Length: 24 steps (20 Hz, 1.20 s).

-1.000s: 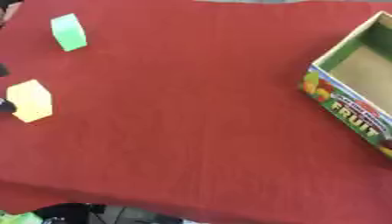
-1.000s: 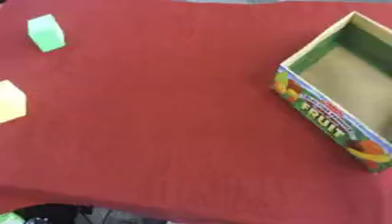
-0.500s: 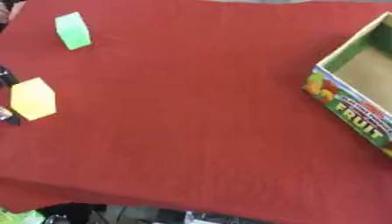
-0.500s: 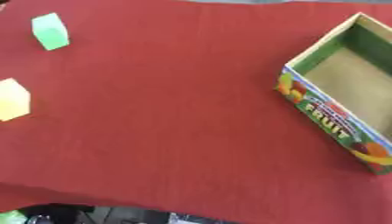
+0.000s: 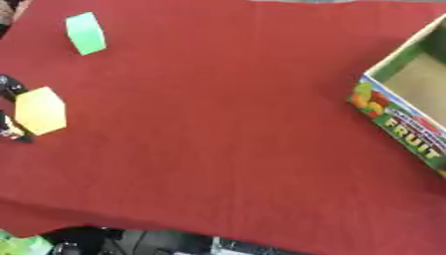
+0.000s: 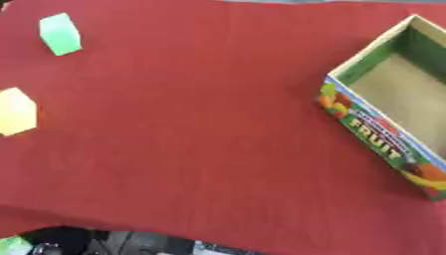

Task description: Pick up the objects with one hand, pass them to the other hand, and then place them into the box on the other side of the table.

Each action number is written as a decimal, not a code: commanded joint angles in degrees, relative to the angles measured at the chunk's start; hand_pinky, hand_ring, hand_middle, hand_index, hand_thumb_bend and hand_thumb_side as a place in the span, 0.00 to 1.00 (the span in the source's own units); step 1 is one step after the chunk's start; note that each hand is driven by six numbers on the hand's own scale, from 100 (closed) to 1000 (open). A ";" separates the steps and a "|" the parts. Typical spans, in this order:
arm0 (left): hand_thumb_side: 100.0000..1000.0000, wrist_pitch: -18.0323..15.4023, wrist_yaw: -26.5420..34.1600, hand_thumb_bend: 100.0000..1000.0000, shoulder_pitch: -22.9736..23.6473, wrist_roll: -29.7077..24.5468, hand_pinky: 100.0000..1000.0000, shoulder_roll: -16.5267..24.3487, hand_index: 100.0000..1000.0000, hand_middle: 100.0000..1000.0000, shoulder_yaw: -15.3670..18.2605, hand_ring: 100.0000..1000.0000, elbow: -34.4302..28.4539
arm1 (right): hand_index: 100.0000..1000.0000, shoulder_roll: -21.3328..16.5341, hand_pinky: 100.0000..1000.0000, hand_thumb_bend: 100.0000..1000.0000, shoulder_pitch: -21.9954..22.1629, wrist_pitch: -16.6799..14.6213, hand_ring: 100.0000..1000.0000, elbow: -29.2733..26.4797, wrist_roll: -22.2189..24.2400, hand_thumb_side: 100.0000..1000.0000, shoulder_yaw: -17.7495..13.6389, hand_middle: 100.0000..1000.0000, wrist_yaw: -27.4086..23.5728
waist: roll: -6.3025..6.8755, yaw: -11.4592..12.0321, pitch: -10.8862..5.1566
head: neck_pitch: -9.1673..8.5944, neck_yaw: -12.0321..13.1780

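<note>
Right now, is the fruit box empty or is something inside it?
Empty, as far as it shows. The fruit box has a bare brown floor. Both the green block and the yellow block lie outside on the red cloth.

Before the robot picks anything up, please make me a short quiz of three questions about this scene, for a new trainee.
1. True or false: the yellow block lies inside the box.
2. Which block is farther from the robot: A yellow, B green?
3. Fill in: the box bears the printed word ____.

Key: 1 false, it lies on the red cloth, by the left hand. 2 B. 3 FRUIT.
</note>
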 commanded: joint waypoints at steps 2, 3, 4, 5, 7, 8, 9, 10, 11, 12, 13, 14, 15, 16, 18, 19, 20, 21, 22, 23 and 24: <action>0.03 0.14 -0.53 0.58 -0.95 1.40 0.85 1.24 0.74 0.74 -0.02 0.85 0.08 | 0.79 -0.86 0.78 0.31 -0.70 -0.10 0.78 -0.98 0.30 0.29 -0.18 0.75 0.37 | 0.09 -0.07 -0.74 | -0.23 0.23; 0.02 0.18 -0.53 0.56 -0.96 1.61 0.85 1.17 0.73 0.74 -0.11 0.85 0.13 | 0.79 -0.86 0.78 0.31 -0.71 -0.10 0.78 -0.99 0.32 0.29 -0.16 0.75 0.37 | 0.07 -0.09 -0.72 | -0.26 0.26; 0.02 0.20 -0.55 0.55 -0.97 1.70 0.85 1.13 0.72 0.74 -0.22 0.84 0.18 | 0.79 -0.86 0.78 0.30 -0.71 -0.10 0.78 -1.00 0.33 0.29 -0.14 0.75 0.38 | 0.05 -0.10 -0.69 | -0.26 0.31; 0.02 0.20 -0.58 0.54 -0.99 1.76 0.85 1.10 0.72 0.73 -0.28 0.84 0.21 | 0.79 -0.86 0.78 0.30 -0.71 -0.11 0.78 -1.02 0.33 0.29 -0.14 0.75 0.37 | 0.03 -0.11 -0.66 | -0.28 0.37; 0.05 0.37 -0.51 0.53 -1.09 2.34 0.85 0.97 0.70 0.73 -0.27 0.84 0.25 | 0.79 -0.82 0.78 0.30 -0.71 -0.11 0.78 -1.04 0.33 0.30 -0.14 0.75 0.33 | 0.01 -0.10 -0.61 | -0.38 0.48; 0.06 0.47 -0.39 0.53 -1.10 2.61 0.85 0.90 0.70 0.73 -0.30 0.83 0.29 | 0.79 -0.80 0.78 0.30 -0.71 -0.10 0.78 -1.04 0.36 0.30 -0.11 0.75 0.31 | -0.01 -0.10 -0.58 | -0.43 0.50; 0.07 0.55 -0.27 0.53 -1.11 2.84 0.85 0.84 0.70 0.73 -0.34 0.83 0.32 | 0.79 -0.77 0.78 0.30 -0.69 -0.08 0.78 -1.03 0.39 0.30 -0.10 0.75 0.33 | -0.02 -0.10 -0.57 | -0.46 0.49; 0.07 0.60 -0.22 0.52 -1.10 2.95 0.84 0.82 0.68 0.72 -0.42 0.83 0.34 | 0.79 -0.74 0.78 0.30 -0.69 -0.07 0.78 -1.02 0.41 0.30 -0.09 0.75 0.35 | -0.03 -0.09 -0.55 | -0.49 0.48; 0.07 0.62 -0.24 0.48 -1.09 2.98 0.84 0.81 0.66 0.72 -0.49 0.83 0.35 | 0.79 -0.70 0.78 0.30 -0.68 -0.05 0.78 -1.02 0.41 0.30 -0.10 0.75 0.37 | -0.03 -0.08 -0.53 | -0.51 0.48; 0.06 0.61 -0.31 0.46 -1.07 2.90 0.84 0.80 0.64 0.71 -0.54 0.82 0.37 | 0.79 -0.68 0.78 0.30 -0.68 -0.05 0.78 -1.02 0.41 0.30 -0.10 0.75 0.37 | -0.04 -0.06 -0.52 | -0.56 0.49; 0.06 0.57 -0.37 0.45 -1.07 2.78 0.84 0.80 0.64 0.70 -0.56 0.82 0.35 | 0.79 -0.67 0.78 0.30 -0.68 -0.05 0.78 -1.03 0.41 0.30 -0.11 0.75 0.37 | -0.05 -0.03 -0.51 | -0.62 0.51; 0.03 0.52 -0.42 0.38 -1.08 2.69 0.83 0.79 0.59 0.68 -0.56 0.81 0.31 | 0.79 -0.66 0.78 0.29 -0.67 -0.04 0.78 -1.03 0.40 0.30 -0.12 0.75 0.36 | -0.05 0.01 -0.50 | -0.56 0.51; 0.04 0.49 -0.43 0.34 -1.09 2.65 0.82 0.79 0.56 0.67 -0.52 0.80 0.26 | 0.79 -0.65 0.78 0.29 -0.67 -0.03 0.78 -1.02 0.41 0.30 -0.11 0.75 0.35 | -0.05 0.05 -0.50 | -0.47 0.51; 0.04 0.51 -0.42 0.30 -1.09 2.74 0.82 0.82 0.54 0.66 -0.44 0.79 0.14 | 0.79 -0.67 0.78 0.29 -0.69 -0.03 0.78 -1.05 0.46 0.30 -0.06 0.75 0.35 | -0.07 0.10 -0.52 | -0.43 0.48; 0.05 0.64 -0.29 0.26 -1.03 3.14 0.81 0.87 0.52 0.65 -0.23 0.78 -0.33 | 0.79 -0.80 0.78 0.29 -0.83 -0.03 0.78 -1.23 0.64 0.30 0.04 0.75 0.34 | -0.13 0.17 -0.59 | -0.35 0.33; 0.05 0.70 -0.11 0.24 -0.97 3.38 0.81 0.94 0.51 0.64 -0.07 0.77 -0.77 | 0.79 -0.98 0.78 0.29 -1.00 -0.06 0.78 -1.47 0.77 0.30 0.13 0.75 0.34 | -0.17 0.21 -0.64 | -0.36 0.24; 0.05 0.77 0.14 0.23 -0.94 3.74 0.80 1.00 0.51 0.63 0.18 0.76 -1.43 | 0.80 -1.26 0.78 0.29 -1.29 -0.12 0.78 -1.91 0.99 0.30 0.31 0.75 0.35 | -0.21 0.25 -0.71 | -0.39 0.14; 0.05 0.92 0.43 0.23 -0.86 4.13 0.80 1.07 0.51 0.62 0.42 0.76 -2.11 | 0.80 -1.53 0.78 0.29 -1.54 -0.14 0.78 -2.37 1.23 0.30 0.49 0.75 0.35 | -0.23 0.28 -0.77 | -0.44 0.08; 0.04 1.11 0.72 0.22 -0.86 4.63 0.80 1.11 0.50 0.61 0.70 0.75 -2.91 | 0.80 -1.84 0.78 0.29 -1.90 -0.19 0.78 -2.96 1.55 0.30 0.75 0.75 0.39 | -0.26 0.32 -0.84 | -0.49 0.01; 0.04 1.31 1.04 0.22 -0.87 5.17 0.79 1.10 0.50 0.61 0.98 0.74 -3.80 | 0.80 -2.17 0.78 0.29 -2.32 -0.20 0.78 -3.59 1.92 0.30 1.09 0.76 0.44 | -0.28 0.36 -0.93 | -0.50 -0.08; 0.04 1.54 1.41 0.22 -0.90 5.68 0.79 1.07 0.50 0.60 1.24 0.73 -4.71 | 0.80 -2.46 0.78 0.29 -2.74 -0.15 0.79 -4.22 2.33 0.29 1.46 0.76 0.52 | -0.31 0.39 -1.02 | -0.48 -0.19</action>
